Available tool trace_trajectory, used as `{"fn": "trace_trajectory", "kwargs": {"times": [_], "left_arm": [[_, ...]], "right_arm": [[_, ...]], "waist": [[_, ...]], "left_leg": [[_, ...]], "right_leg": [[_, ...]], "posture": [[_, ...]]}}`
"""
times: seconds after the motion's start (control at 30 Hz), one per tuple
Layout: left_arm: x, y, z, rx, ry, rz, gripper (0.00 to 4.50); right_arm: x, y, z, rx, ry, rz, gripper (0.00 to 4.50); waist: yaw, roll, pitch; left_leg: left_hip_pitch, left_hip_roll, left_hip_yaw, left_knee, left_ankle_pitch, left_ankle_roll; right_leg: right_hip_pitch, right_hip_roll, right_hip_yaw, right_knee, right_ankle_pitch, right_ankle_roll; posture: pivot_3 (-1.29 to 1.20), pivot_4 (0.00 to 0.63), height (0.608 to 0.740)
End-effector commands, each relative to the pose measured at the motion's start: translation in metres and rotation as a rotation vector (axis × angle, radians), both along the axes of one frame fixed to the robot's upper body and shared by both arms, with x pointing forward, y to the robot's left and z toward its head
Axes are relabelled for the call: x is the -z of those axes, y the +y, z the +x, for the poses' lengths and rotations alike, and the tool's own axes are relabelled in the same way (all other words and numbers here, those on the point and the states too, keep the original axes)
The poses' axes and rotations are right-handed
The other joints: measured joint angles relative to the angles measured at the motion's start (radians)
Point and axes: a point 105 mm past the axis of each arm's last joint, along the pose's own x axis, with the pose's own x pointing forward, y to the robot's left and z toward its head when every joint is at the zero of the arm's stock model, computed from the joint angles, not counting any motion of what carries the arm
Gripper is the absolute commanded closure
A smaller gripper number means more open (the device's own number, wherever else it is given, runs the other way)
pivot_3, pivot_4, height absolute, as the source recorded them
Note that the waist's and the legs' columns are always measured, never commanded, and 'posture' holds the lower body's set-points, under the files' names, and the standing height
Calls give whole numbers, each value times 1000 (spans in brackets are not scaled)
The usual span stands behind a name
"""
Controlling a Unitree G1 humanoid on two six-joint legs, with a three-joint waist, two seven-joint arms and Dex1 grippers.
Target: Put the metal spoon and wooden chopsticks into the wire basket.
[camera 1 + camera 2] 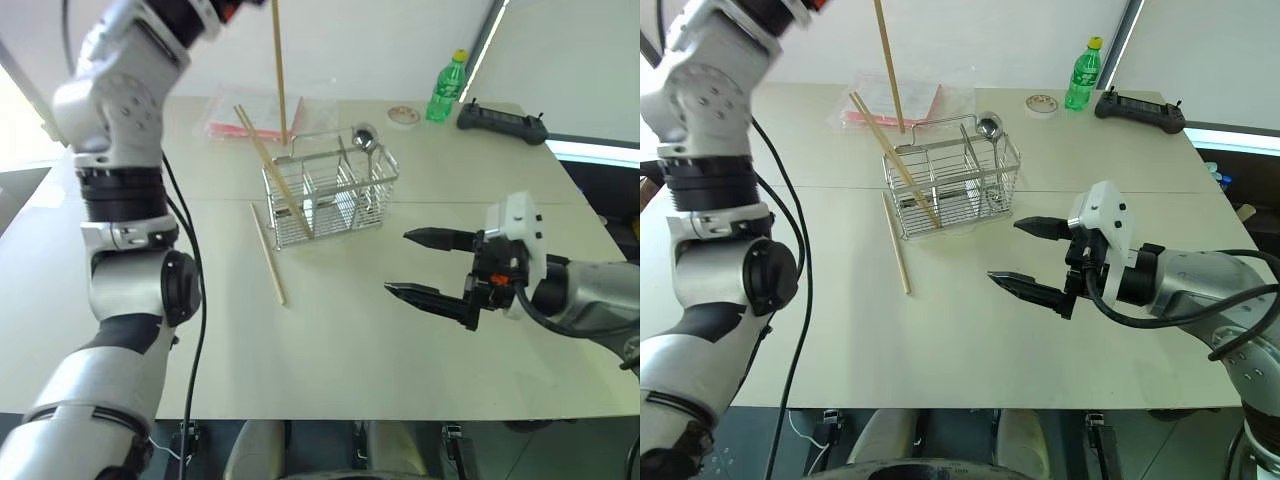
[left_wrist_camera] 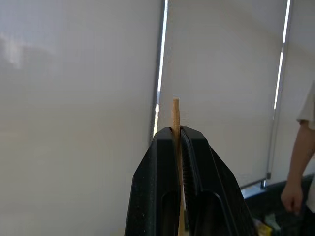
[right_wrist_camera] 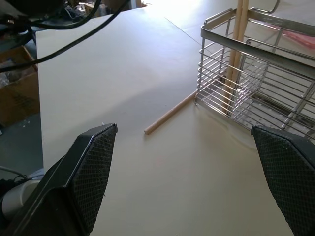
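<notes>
The wire basket (image 1: 335, 205) stands mid-table. The metal spoon (image 1: 364, 137) stands in its right end, bowl up. Two of the wooden chopsticks (image 1: 272, 168) lean in the basket's left end, and another (image 1: 268, 255) lies flat on the table just left of it. A fourth chopstick (image 1: 279, 70) hangs almost upright, its lower tip near the basket's far left rim. My left gripper (image 2: 176, 132) is raised high and shut on that stick (image 2: 175, 110). My right gripper (image 1: 425, 265) hovers right of the basket, open and holding nothing.
A pink-and-clear packet (image 1: 250, 118) lies behind the basket. A green bottle (image 1: 447, 87), a small round lid (image 1: 404, 115) and a black controller (image 1: 502, 123) sit at the far right. A person's arm (image 2: 298, 162) appears in the left wrist view.
</notes>
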Motion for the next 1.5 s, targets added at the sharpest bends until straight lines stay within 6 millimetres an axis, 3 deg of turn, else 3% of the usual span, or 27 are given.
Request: {"fn": "trace_trajectory", "kwargs": {"times": [0.03,0.2,0.5,0.53,0.57,0.77,0.8,0.83,1.0,1.1,1.2,1.3,1.4,1.5], "left_arm": [[18,2,-1,2,15,26,4444],[53,-13,-2,34,71,65,4444],[78,-19,-5,16,131,41,4444],[79,-19,-6,23,135,38,3779],[80,-19,-7,25,138,36,3456],[76,-16,-16,71,168,23,332],[73,-13,-17,80,171,16,34],[68,-9,-18,85,176,6,34],[31,27,-28,104,172,-59,34],[11,62,-41,128,170,-70,34],[7,102,-42,53,212,-86,34],[22,143,-17,-178,339,-136,34],[49,175,11,-405,526,-262,34],[115,188,34,-658,829,-336,34]], "right_arm": [[-10,0,-7,5,-60,12,0],[-12,-2,-8,22,-68,15,0],[-18,-3,-3,40,-79,27,0],[-19,-3,-2,40,-78,27,0],[-19,-4,-2,41,-78,27,0],[-20,-7,4,44,-77,16,0],[-21,-9,5,47,-78,12,0],[-22,-10,6,49,-79,8,0],[-23,-15,11,61,-86,-7,0],[-20,-18,13,78,-90,-13,0],[-18,-21,16,98,-98,-22,0],[-17,-23,18,109,-98,-15,0],[-15,-22,18,107,-94,-10,0],[-14,-18,20,96,-92,-1,0]], "waist": [[-1,0,0],[6,-1,1],[2,0,0],[2,0,0],[3,0,0],[4,0,0],[3,0,0],[3,0,0],[-1,1,1],[-14,1,1],[-26,2,1],[-23,2,1],[-17,0,1],[-16,-1,1]], "left_leg": [[0,0,0,0,0,0],[-1,0,-1,1,0,0],[-1,0,-2,1,0,1],[-1,0,-2,1,0,1],[-1,0,-2,1,0,1],[-1,0,-2,1,0,1],[-1,0,-2,1,0,1],[-1,0,-2,1,-1,1],[-1,0,-2,1,-1,1],[-1,0,-2,0,-1,1],[0,0,-2,0,-1,2],[0,0,-2,0,-1,2],[1,0,-3,1,-1,3],[1,0,-4,2,0,3]], "right_leg": [[0,0,0,0,0,0],[-1,0,0,0,0,0],[1,1,0,-1,0,0],[0,1,0,-1,0,-1],[0,1,0,-1,0,0],[1,1,0,-1,0,-1],[1,1,0,-1,0,-1],[1,1,0,-1,0,-1],[0,1,0,-1,0,-1],[-1,2,0,0,0,-1],[0,1,0,1,0,0],[0,1,0,2,0,0],[2,1,-1,2,0,0],[4,0,-1,1,-1,1]], "posture": [[0,150,690],[0,150,690],[0,150,690],[0,150,690],[0,150,690],[0,150,690],[0,150,690],[0,150,690],[0,150,690],[0,150,690],[0,150,690],[0,150,690],[0,150,690],[0,150,690]]}}
